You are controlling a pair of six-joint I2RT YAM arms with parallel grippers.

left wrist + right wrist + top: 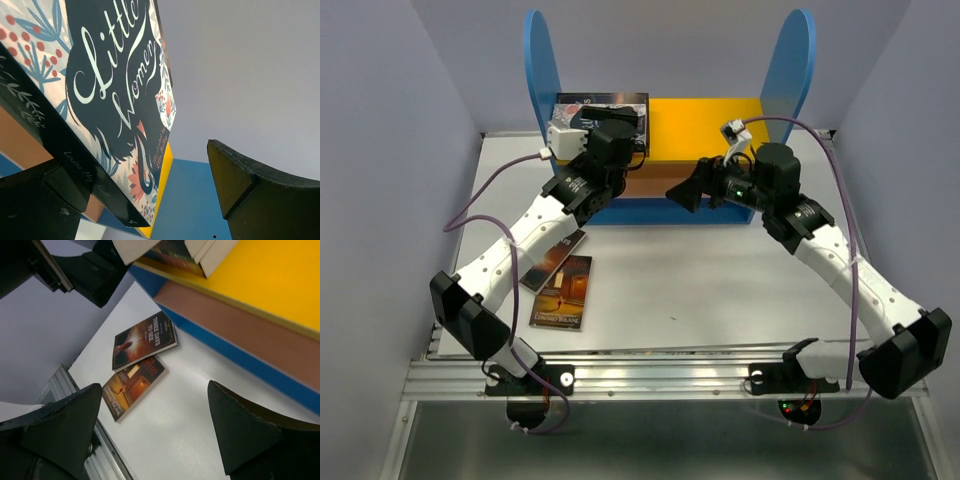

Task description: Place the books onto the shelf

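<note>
The shelf (pixel 705 125) stands at the back of the table, with tall blue side panels, a yellow upper board and a brown board below. A stack of books (pixel 600 104) lies on the left of the yellow board. My left gripper (pixel 612 118) is open at that stack. In the left wrist view the floral "Little Women" book (pixel 110 90) fills the left side, its dark spine beside the left finger (pixel 30 200), while the right finger stands well apart. My right gripper (pixel 682 195) hangs open and holding nothing in front of the shelf. Two dark books (pixel 145 340) (pixel 132 387) lie on the table.
The two loose books (pixel 560 275) lie near the left arm's forearm, towards the table's front left. A metal rail (pixel 650 370) runs along the near edge. Grey walls close in both sides. The left arm (pixel 85 270) shows at the top left of the right wrist view.
</note>
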